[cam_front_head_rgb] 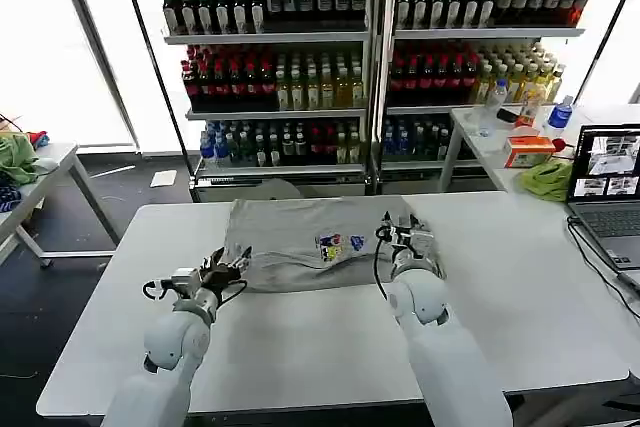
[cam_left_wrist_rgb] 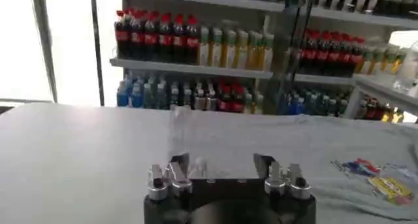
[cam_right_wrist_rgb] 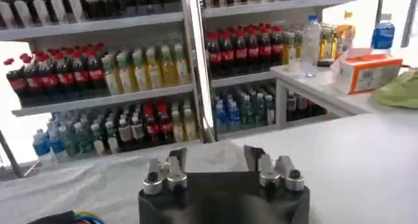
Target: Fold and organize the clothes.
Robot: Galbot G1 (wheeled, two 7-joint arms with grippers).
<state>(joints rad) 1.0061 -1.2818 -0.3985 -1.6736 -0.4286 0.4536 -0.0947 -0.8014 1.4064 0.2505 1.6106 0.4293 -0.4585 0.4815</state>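
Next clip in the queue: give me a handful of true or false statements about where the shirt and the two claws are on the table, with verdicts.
1. A light grey cotton T-shirt with a small multicoloured chest print lies on the white table. True.
2. The left claw is at the shirt's left edge. True.
3. The right claw hangs high above the table, far from the shirt. False: it is low, at the shirt's right edge.
4. The shirt is rolled into a ball. False: it lies flat.
5. An open laptop sits on the table's right side. True.
6. The shelves of bottled drinks stand between the robot and the table. False: they are behind the table.
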